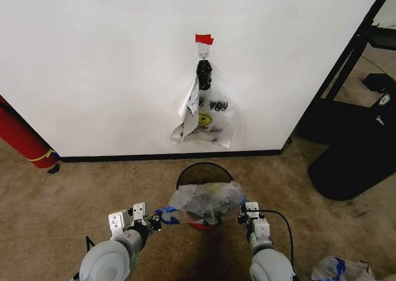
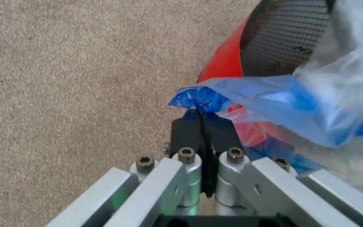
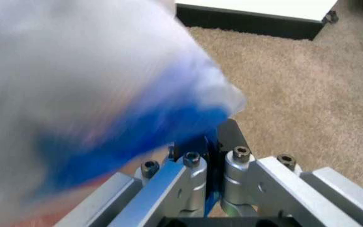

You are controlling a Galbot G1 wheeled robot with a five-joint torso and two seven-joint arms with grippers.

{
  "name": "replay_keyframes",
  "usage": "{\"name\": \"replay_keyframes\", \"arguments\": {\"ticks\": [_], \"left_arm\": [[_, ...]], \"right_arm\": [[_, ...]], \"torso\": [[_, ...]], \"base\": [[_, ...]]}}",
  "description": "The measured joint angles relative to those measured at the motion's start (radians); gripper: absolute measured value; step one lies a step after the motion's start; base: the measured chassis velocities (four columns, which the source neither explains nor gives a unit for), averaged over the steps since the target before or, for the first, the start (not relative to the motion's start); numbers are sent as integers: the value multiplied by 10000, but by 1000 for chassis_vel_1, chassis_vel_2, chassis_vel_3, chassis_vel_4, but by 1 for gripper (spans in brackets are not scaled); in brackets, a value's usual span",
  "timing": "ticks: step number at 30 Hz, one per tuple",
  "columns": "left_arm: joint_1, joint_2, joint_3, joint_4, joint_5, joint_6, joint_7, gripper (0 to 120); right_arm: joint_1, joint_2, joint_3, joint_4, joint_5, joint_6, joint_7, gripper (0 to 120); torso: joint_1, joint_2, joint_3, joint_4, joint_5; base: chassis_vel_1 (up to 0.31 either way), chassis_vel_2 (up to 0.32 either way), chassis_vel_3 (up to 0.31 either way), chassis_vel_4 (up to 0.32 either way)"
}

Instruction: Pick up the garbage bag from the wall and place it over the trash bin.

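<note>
At lower centre of the head view: see-through blue-patched plastic garbage bag (image 1: 207,202) stretched over round black wire-mesh trash bin (image 1: 197,173); left gripper (image 2: 202,115) and right gripper (image 3: 211,137) each clamped on a bag edge. White wall (image 1: 111,64) behind.

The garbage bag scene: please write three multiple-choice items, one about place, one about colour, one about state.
1. Where is the garbage bag?
A. on the hook
B. stretched over the trash bin
C. flat on the carpet

2. What colour is the tape on the wall?
A. red
B. green
C. yellow

3. How are the left gripper jaws?
A. wide open
B. shut on the bag's blue edge
C. shut on nothing

Answers: 1 B, the head view shows it across the bin's mouth; 2 A, red above the hook; 3 B, blue plastic is pinched between them.
</note>
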Motion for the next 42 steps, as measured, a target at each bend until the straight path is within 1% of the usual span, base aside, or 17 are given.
{"name": "replay_keyframes", "arguments": {"ticks": [4,6,10,15,22,30,32,33,34,35,40,41,42], "left_arm": [[-182,-52,81,200,329,-289,191,0],[-231,-83,104,293,745,-592,391,0],[-173,-128,83,256,1262,-854,590,0],[-134,-188,59,266,1466,-894,687,0],[-197,-373,59,711,1641,-1057,905,0],[-29,-481,-62,722,1826,-1257,958,0],[191,-429,-174,294,2018,-1270,1009,0],[335,-384,-237,61,2098,-1255,1060,5],[335,-384,-237,61,2098,-1255,1060,5],[461,-347,-293,-142,2171,-1229,1111,7],[1115,-228,-534,-1208,2594,-918,1184,28],[1115,-228,-534,-1208,2594,-918,1184,28],[1217,-209,-571,-1322,2649,-871,1171,33]], "right_arm": [[203,-47,83,-31,198,52,6,0],[337,-66,96,-79,303,165,-33,0],[592,-80,78,-235,390,172,-55,0],[870,-77,42,-540,566,65,-38,0],[1213,8,53,-1022,767,70,-29,0],[1019,76,185,-982,910,443,-34,0],[634,37,261,-655,824,768,-97,10],[419,-11,325,-450,711,931,-150,11],[419,-11,325,-450,711,931,-150,11],[262,-49,358,-299,623,1038,-193,16],[-752,-304,669,535,-241,1754,-492,39],[-752,-304,669,535,-241,1754,-492,39],[-929,-345,725,647,-436,1870,-566,43]], "torso": [[0,0,0,0,0],[0,0,0,0,0],[0,0,-1,1,0],[0,0,-1,0,0],[-1,0,-1,0,0],[-1,0,-1,1,0],[-1,0,-1,-1,0],[-1,0,-1,1,1],[-1,0,-1,1,1],[-1,0,-1,1,0],[-1,0,-2,0,0],[-1,0,-2,0,0],[-2,0,-3,-1,1]], "base": [[0,0,0,0],[0,0,0,0],[0,0,0,0],[0,0,0,0],[0,0,0,0],[0,0,0,0],[0,0,0,0],[0,0,0,0],[0,0,0,0],[0,0,0,0],[0,0,0,0],[0,0,0,0],[0,0,0,0]]}}
